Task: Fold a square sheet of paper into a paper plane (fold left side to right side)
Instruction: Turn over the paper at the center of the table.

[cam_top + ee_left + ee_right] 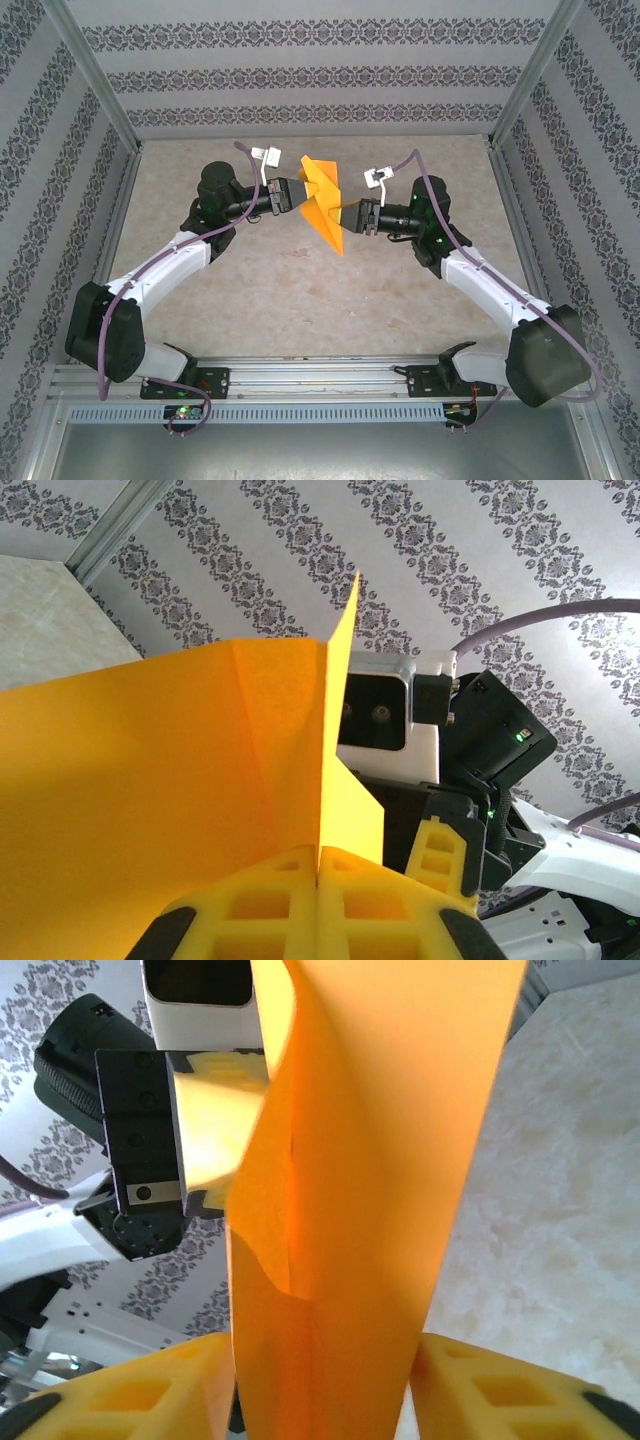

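Both arms reach in toward each other, forearms about level, above the table (pixel 300 300). My left gripper (pixel 318 858) is clamped tight on the orange paper (pixel 322 200), which fans out past its fingertips in mid-air. The right gripper (pixel 322 1360) has fingers apart with the sheet between them, can't tell if it's pinching.

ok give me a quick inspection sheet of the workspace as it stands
surface: pale marbled table
job's things: orange paper, partly folded, held up off the table between both arms
clutter: nothing seen
grippers: left gripper shut on the paper; right gripper jaws apart either side of it, pinch unclear
cables: purple cables run along each arm, clear of the paper
surroundings: patterned walls, metal frame posts
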Robot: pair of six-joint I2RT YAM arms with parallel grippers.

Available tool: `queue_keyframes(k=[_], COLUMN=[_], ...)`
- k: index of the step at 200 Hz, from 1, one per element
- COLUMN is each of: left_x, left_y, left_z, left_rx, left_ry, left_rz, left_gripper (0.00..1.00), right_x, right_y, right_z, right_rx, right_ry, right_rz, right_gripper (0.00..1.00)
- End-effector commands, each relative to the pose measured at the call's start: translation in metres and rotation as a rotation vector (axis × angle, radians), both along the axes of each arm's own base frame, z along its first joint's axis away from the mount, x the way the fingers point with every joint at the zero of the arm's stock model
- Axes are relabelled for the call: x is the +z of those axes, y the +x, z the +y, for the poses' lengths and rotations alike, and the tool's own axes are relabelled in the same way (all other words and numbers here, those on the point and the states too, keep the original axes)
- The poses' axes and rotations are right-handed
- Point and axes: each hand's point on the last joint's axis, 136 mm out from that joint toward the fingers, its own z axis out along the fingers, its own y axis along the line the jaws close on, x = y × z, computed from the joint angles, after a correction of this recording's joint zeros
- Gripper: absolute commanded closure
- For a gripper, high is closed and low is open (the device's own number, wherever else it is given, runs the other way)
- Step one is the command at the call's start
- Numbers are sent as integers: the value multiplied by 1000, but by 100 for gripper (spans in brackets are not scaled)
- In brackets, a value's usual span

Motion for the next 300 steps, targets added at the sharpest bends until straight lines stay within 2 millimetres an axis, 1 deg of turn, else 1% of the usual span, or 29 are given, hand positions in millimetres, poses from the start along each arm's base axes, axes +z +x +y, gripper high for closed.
queue_keyframes(k=[1, 12, 32, 43, 55, 65, 86, 105, 115, 125, 140, 171, 180, 200, 224, 242, 263, 300], left_x=[6, 7, 4, -1, -2, -4, -5, -4, -3, -3, -3, 1, 2, 6, 11, 13, 15, 14], left_y=[1, 1, 4, 5, 6, 7, 9, 11, 10, 9, 6, -4, -7, -15, -25, -31, -34, -35], left_z=[-4, -4, -2, 0, 3, 8, 22, 40, 50, 64, 83, 120, 130, 150, 169, 179, 184, 184], left_rx=[0, 4, 28, 46, 74, 107, 194, 298, 350, 416, 511, 676, 724, 815, 896, 940, 955, 951], left_ry=[-20, -15, 8, 31, 57, 87, 152, 219, 258, 308, 376, 459, 470, 484, 495, 500, 513, 522], left_rz=[-33, -36, -38, -40, -55, -67, -102, -138, -159, -174, -202, -239, -246, -262, -275, -275, -277, -277], left_gripper=[98, 96, 89, 79, 68, 63, 50, 42, 38, 32, 26, 17, 14, 10, 8, 7, 7, 6], right_x=[22, 24, 27, 28, 28, 27, 24, 14, 5, -2, -18, -47, -55, -74, -92, -102, -120, -165], right_y=[1, 1, 3, 4, 5, 6, 7, 12, 14, 16, 17, 22, 27, 32, 38, 43, 50, 62], right_z=[-5, -7, -11, -14, -16, -18, -22, -29, -33, -38, -45, -64, -74, -92, -109, -113, -109, -100], right_rx=[-15, -25, -43, -54, -70, -81, -110, -173, -213, -255, -313, -441, -495, -586, -663, -698, -706, -674], right_ry=[19, 16, 11, 7, -7, -25, -65, -146, -223, -311, -472, -778, -879, -1118, -1383, -1533, -1662, -1806], right_rz=[-81, -88, -97, -100, -105, -107, -117, -110, -109, -120, -126, -136, -135, -137, -159, -187, -202, -156], right_gripper=[62, 69, 80, 86, 91, 95, 99, 100, 100, 100, 100, 100, 100, 100, 100, 100, 100, 100])
